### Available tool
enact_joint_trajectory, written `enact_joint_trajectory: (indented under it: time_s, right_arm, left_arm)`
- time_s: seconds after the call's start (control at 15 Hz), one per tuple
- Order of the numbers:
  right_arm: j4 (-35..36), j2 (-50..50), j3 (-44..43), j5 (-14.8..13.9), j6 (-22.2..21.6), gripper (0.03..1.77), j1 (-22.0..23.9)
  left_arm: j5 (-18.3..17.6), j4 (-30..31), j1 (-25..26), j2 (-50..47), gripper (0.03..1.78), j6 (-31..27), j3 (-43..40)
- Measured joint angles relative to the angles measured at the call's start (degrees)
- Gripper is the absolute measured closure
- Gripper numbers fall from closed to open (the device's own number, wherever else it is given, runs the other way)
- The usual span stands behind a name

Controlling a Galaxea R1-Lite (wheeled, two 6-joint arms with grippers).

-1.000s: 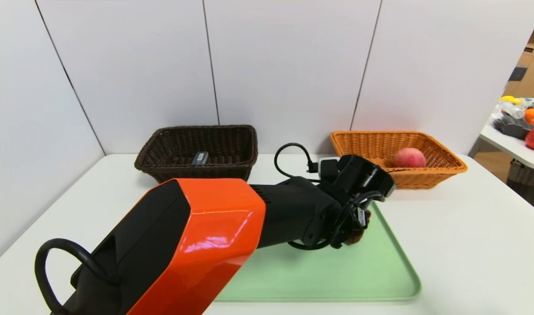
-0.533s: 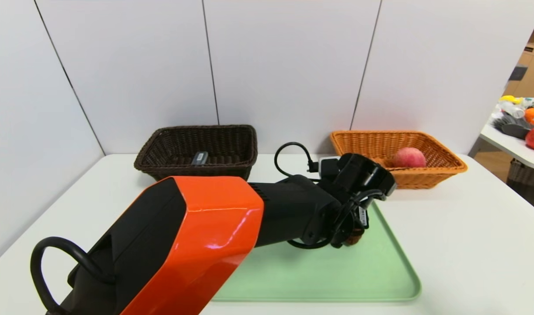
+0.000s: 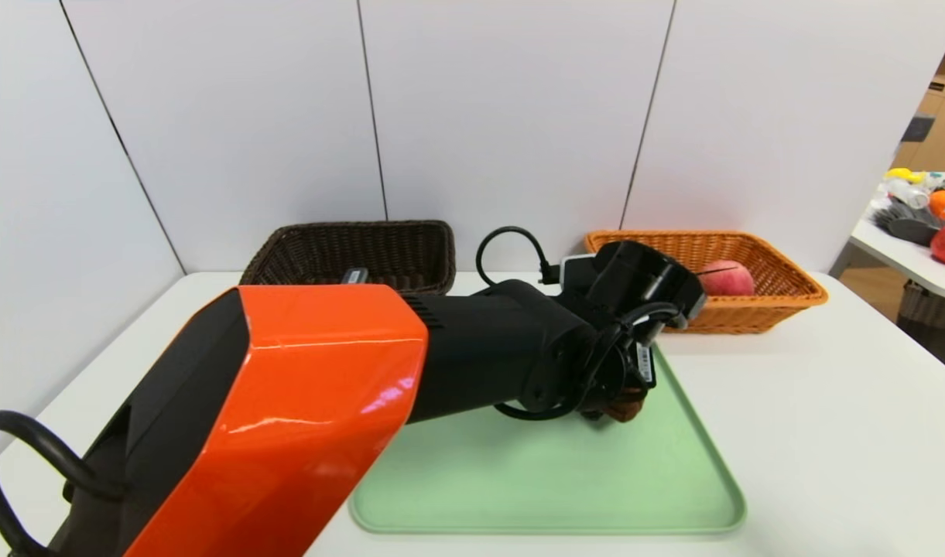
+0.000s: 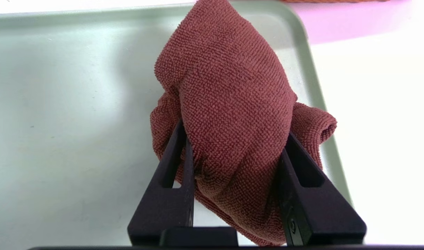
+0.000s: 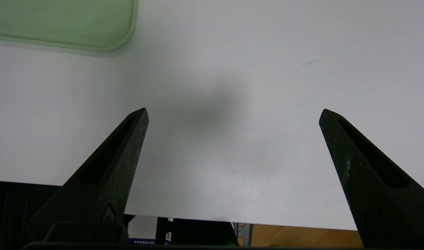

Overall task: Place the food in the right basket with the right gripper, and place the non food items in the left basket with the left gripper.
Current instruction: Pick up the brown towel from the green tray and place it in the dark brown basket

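The left arm stretches diagonally from the robot's left side toward its right, slanting across the worktop, its orange-and-black forearm leading to a black wrist angled downward. The left tool points down, its two fingers pressed in around what it grips. The right tool is parked low above the worktop's near right part, its fingers spread wide apart with nothing between them.

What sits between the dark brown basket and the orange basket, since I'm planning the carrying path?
In the head view, the left arm's wrist is in front of, not in, the gap between the dark basket and orange basket.
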State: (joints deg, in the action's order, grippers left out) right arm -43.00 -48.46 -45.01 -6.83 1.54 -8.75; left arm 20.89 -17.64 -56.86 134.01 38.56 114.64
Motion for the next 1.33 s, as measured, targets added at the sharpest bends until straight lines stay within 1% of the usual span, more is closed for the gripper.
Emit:
enact_joint_trajectory:
  time_s: [0.33, 0.53, 0.73, 0.87, 1.0, 1.2, 1.33]
  right_arm:
    - [0.0, 0.15, 0.37, -0.02, 0.0, 0.1, 0.0]
    - [0.0, 0.28, 0.39, -0.09, -0.11, 0.1, 0.0]
    - [0.0, 0.28, 0.37, -0.09, -0.09, 0.1, -0.01]
    - [0.0, 0.26, 0.28, -0.06, 0.0, 0.1, -0.01]
    - [0.06, 0.17, 0.06, -0.06, 0.15, 0.1, -0.01]
    - [0.09, 0.11, -0.52, 0.0, 0.28, 0.1, -0.01]
    - [0.09, 0.04, -0.79, -0.06, 0.28, 0.1, -0.01]
  left_arm:
    - [0.05, -1.1, 0.0, -4.29, 1.14, 0.05, -0.04]
    - [0.07, -1.9, 0.27, -8.94, 1.14, 0.0, -0.04]
    - [0.0, -5.81, 1.95, -14.88, 1.14, -0.85, -0.04]
    - [-0.12, -8.29, 5.27, -18.71, 1.14, -4.17, -0.04]
    - [-0.21, -8.74, 9.84, -21.44, 1.14, -8.79, -0.01]
    - [-0.23, -8.64, 18.69, -23.08, 1.14, -15.66, -0.33]
    - [-0.21, -8.55, 23.7, -22.91, 1.15, -20.2, -1.07]
